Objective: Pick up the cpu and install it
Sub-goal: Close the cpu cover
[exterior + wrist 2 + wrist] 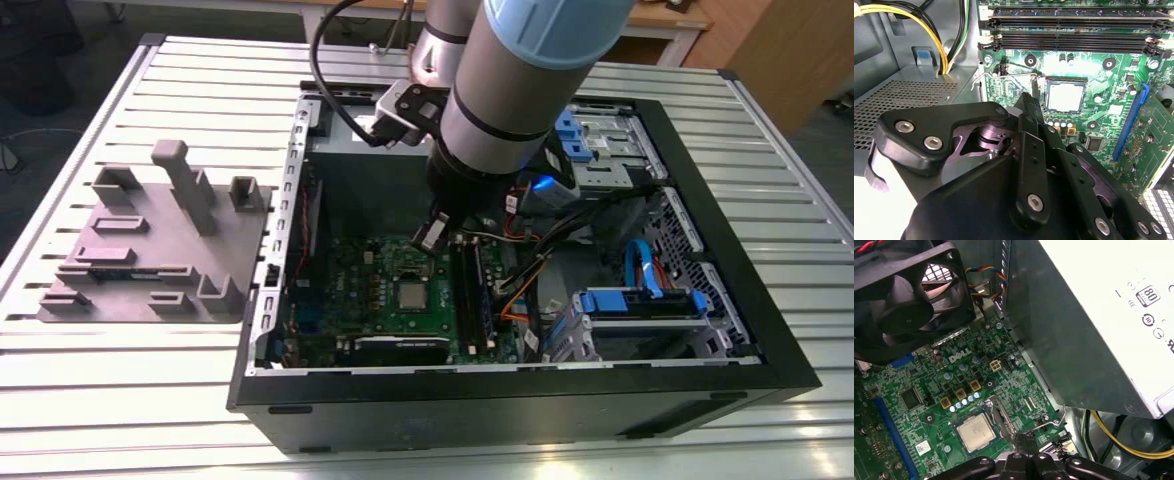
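- The cpu (pixel 412 294), at the exterior view's centre, is seated flat on the board (pixel 350 280), apparently installed.
- The pincer (pixel 434 235) is held just above; it is shut and empty.

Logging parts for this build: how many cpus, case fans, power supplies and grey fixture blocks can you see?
cpu: 1
case fan: 1
power supply: 1
grey fixture block: 1
Total: 4

Arm (pixel 514 100) is down inside the open PC case (pixel 534 400), gripper (pixel 431 237) hovering near the cpu (pixel 414 293) on the motherboard (pixel 354 278).
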You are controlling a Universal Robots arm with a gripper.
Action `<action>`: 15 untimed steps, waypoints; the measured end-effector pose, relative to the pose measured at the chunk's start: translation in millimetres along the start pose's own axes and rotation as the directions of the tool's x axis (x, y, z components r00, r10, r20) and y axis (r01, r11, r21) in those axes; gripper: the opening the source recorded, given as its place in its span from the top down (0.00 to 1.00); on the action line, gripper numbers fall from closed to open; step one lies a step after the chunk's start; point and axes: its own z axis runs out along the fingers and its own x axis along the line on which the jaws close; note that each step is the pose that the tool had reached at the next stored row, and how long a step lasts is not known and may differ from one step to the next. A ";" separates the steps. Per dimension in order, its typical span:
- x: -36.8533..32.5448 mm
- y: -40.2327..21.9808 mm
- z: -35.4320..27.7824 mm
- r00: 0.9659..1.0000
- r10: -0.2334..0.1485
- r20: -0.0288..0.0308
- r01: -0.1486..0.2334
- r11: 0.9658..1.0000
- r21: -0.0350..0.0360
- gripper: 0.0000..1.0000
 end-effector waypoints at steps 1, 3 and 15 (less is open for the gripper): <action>0.3 -0.2 -0.1 1.000 0.000 0.000 0.000 1.000 0.000 0.90; 1.5 -0.9 -0.3 1.000 -0.001 0.000 0.001 1.000 0.000 0.90; 7.8 -2.7 -0.9 1.000 -0.004 -0.004 0.004 1.000 0.001 0.90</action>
